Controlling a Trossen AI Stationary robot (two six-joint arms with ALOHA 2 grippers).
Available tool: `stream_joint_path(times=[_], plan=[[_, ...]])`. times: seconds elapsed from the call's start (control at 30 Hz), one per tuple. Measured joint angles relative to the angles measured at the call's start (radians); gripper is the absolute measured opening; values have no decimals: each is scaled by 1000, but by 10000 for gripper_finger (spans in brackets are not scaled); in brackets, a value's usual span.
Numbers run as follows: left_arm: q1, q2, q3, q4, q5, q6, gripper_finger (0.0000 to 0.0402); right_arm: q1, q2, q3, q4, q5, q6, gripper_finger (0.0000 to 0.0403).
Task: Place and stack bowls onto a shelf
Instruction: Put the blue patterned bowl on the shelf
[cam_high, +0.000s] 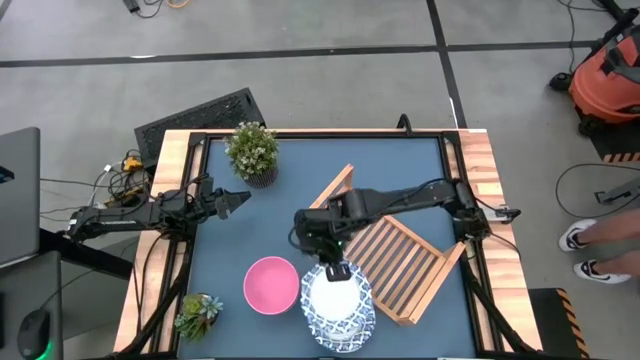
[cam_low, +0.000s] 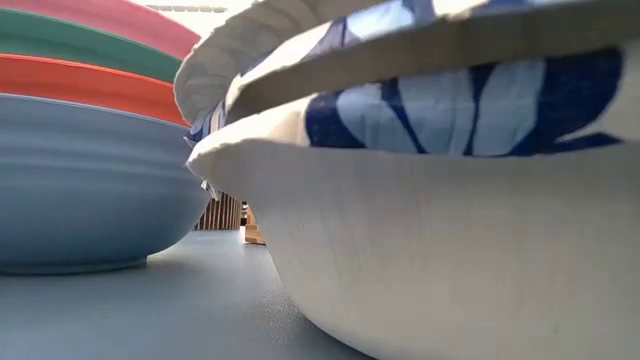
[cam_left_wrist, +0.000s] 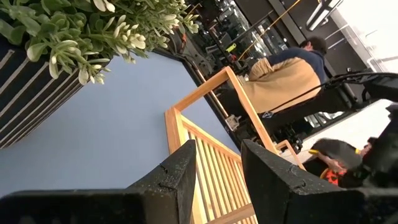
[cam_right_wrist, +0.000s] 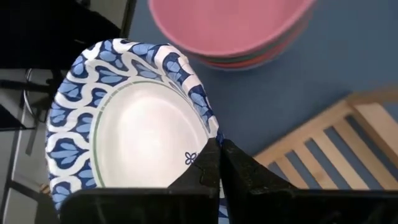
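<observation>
Right gripper (cam_right_wrist: 219, 163), fingers pinched on the rim of the top blue-patterned bowl (cam_right_wrist: 134, 134), which is lifted off the patterned stack (cam_high: 338, 300) just beside the shelf (cam_high: 395, 260). The shelf lies empty and askew. The pink-topped stack (cam_high: 272, 284) stands on the far side of the patterned stack from the shelf. Left gripper (cam_high: 232, 202), jaws parted on nothing, waits well apart from the shelf, near a potted plant (cam_high: 252, 150). Step in hand, apparently: taking the first bowl. Next move calls for carrying it over the shelf's rail onto the slats.
</observation>
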Motion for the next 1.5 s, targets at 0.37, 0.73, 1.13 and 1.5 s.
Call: stream_joint_path(times=[0.37, 0.73, 1.13, 1.5], plan=[[0, 0, 0, 0, -1, 0, 112, -66, -57, 69, -166, 1, -33, 18], [0, 0, 0, 0, -3, 0, 112, -188, -245, 70, -280, 187, 82, 18], [0, 0, 0, 0, -4, -7, 112, -344, -438, -254, -188, 256, 239, 18], [0, 0, 0, 0, -5, -7, 112, -423, -723, -889, 221, 215, 532, 18]])
